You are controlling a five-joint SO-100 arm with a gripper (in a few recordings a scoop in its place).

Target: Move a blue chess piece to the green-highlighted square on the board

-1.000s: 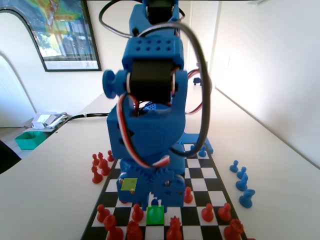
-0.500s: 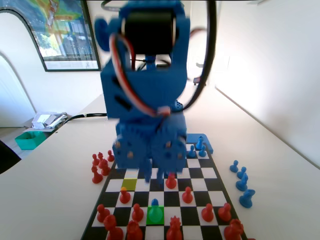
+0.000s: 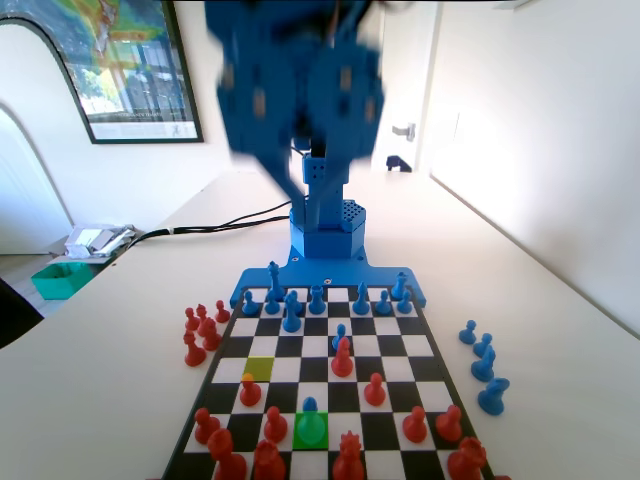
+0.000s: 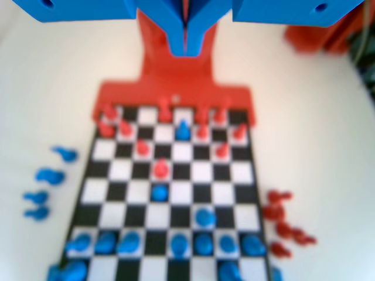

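The pawn (image 3: 310, 407) stood on the green square (image 3: 310, 430) at the fixed view's bottom centre. The gripper (image 4: 185, 44), jaws together and empty, hung high at top; best to retreat straight, clear of the board (image 3: 425, 345).

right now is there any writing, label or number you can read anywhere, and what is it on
None can be read.
Framed poster on the wall, fixed view: colourful picture with a pale strip along its foot, any print too small to read.
The board: no letters or numbers visible along its rim.
The blue arm's base: holes and screws, no label legible.
Wrist view: too blurred for any text.
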